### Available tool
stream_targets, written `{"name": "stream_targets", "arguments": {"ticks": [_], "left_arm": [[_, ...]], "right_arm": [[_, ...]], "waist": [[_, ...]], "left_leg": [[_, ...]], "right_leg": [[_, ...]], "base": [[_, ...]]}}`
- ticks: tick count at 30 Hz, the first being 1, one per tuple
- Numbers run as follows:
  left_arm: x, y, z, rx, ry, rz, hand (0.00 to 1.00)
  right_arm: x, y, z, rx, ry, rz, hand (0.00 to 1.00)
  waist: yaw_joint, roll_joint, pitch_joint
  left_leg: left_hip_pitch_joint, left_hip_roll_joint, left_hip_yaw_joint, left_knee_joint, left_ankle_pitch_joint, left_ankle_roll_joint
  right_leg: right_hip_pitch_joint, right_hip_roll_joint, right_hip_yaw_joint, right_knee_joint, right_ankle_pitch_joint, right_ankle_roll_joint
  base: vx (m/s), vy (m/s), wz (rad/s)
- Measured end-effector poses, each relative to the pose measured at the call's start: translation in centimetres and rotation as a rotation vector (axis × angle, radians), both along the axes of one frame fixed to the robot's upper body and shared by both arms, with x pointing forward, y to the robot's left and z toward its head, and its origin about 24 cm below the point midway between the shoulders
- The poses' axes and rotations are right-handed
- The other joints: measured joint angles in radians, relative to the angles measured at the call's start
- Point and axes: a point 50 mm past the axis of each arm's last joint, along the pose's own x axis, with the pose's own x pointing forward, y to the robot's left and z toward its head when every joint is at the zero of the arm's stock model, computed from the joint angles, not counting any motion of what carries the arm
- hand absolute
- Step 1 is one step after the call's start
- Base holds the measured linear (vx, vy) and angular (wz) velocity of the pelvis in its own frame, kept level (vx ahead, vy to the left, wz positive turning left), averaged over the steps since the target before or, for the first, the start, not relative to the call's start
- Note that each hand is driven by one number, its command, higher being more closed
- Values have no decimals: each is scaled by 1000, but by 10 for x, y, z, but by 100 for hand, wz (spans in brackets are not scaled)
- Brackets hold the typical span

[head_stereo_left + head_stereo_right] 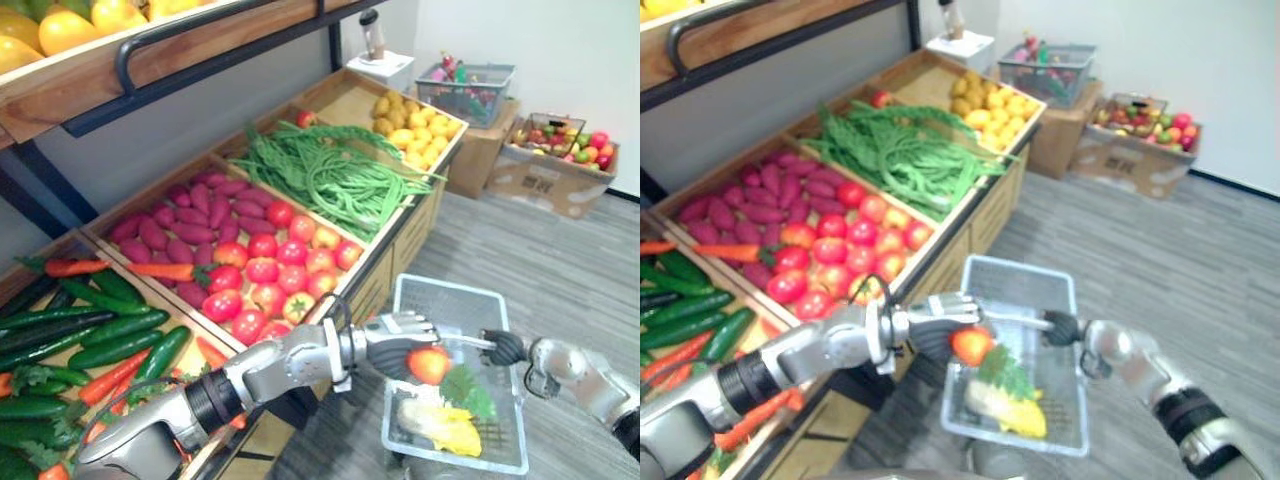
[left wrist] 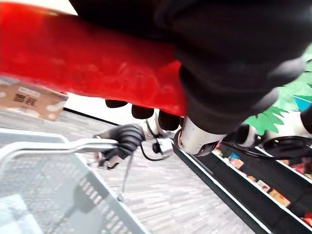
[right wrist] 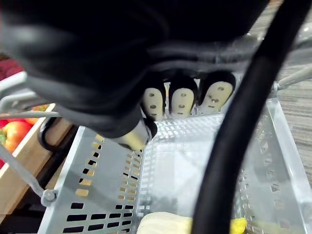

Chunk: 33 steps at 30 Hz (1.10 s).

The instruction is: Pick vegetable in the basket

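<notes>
L hand point(image 1: 400, 337) – fingers curled round an orange-red carrot point(image 1: 428, 364), firm hold; wrist view shows dark fingertips point(image 2: 142, 112) wrapped under the carrot. Carrot is held over the open top of the plastic basket point(image 1: 441, 299), just beside its handle point(image 1: 467, 341), above a white-and-yellow vegetable point(image 1: 447, 429) lying inside. R hand point(image 1: 505, 347) – closed round the handle, carrying the basket next to the produce stand w/ its tomato bin point(image 1: 282, 266).
</notes>
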Motion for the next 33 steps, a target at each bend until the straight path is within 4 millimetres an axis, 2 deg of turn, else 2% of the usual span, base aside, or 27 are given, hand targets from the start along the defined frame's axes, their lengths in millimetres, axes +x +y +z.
{"name": "stream_targets", "arguments": {"ticks": [6, 10, 14, 18, 20, 23, 27, 33], "left_arm": [[-13, -12, -14, 58, 52, -84, 100], [-14, -18, -29, 119, 108, -105, 100], [-8, -26, -42, 145, 155, -78, 100], [0, -38, -55, 162, 200, -18, 100], [8, -43, -64, 169, 205, 58, 100], [19, -50, -74, 182, 228, 156, 100], [29, -52, -88, 218, 233, 262, 100], [35, -54, -99, 267, 249, 335, 100]], "right_arm": [[7, -2, 13, -31, 6, 30, 100], [7, -4, 15, -42, 17, 26, 100], [7, -4, 13, -48, 32, 20, 100], [7, 5, 16, -33, 25, 43, 100], [8, 15, 16, -8, 17, 63, 100], [9, 28, 17, 26, 7, 86, 100], [10, 42, 14, 80, 1, 98, 100], [14, 48, 16, 128, -33, 78, 100]], "waist": [[0, -2, -2], [-21, -4, -7], [-28, -4, -9], [-32, -4, -19], [-36, -8, -24], [-42, -12, -25], [-49, -24, -25], [-48, -26, -24]], "left_leg": [[13, 34, 27, 36, -5, -5], [9, 41, 31, 46, -5, -6], [7, 42, 32, 49, -5, -6], [-4, 44, 32, 53, -5, -6], [-10, 47, 38, 57, -12, -15], [-7, 46, 45, 58, -13, -17], [-6, 44, 51, 56, -13, -17], [-4, 19, 51, 23, -8, -13]], "right_leg": [[-2, 23, -3, 16, -18, -14], [-13, 25, -12, 26, -20, -15], [-18, 27, -12, 33, -21, -18], [-31, 29, -12, 41, -21, -18], [-38, 30, -12, 41, -32, -29], [-37, 30, -10, 38, -26, -22], [-37, 30, -5, 34, -18, -27], [-37, 21, -1, 32, -16, -24]], "base": [[-61, -68, -6], [-53, -40, -3], [-46, -22, -1], [-44, -17, -1], [-60, -25, -3], [-45, 0, -6], [-26, 9, -2], [-46, 14, 0]]}}
